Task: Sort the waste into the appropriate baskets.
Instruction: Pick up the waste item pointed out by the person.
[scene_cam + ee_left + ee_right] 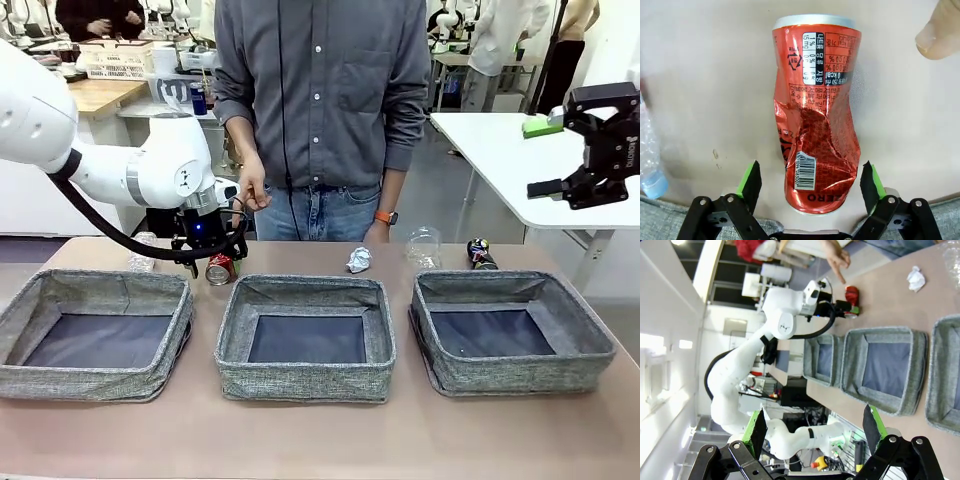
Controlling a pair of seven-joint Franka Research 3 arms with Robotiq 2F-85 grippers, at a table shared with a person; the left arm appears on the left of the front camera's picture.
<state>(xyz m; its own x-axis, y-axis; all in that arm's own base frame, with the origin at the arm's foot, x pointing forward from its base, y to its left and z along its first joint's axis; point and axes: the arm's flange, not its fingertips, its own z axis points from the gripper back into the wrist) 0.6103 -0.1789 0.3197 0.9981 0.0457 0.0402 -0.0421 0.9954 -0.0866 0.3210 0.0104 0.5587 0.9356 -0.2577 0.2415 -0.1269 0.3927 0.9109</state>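
Grey baskets [305, 380] lie camera-side of left gripper [811, 182]; open, it straddles dented red soda can [815, 110] on desk [705, 75], untouched, ready for your pinch; right gripper [543, 157] open, raised clear.

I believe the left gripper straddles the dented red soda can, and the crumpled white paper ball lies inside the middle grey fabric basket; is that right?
Not quite: the front view shows the crumpled white paper ball on the table behind the middle grey fabric basket.
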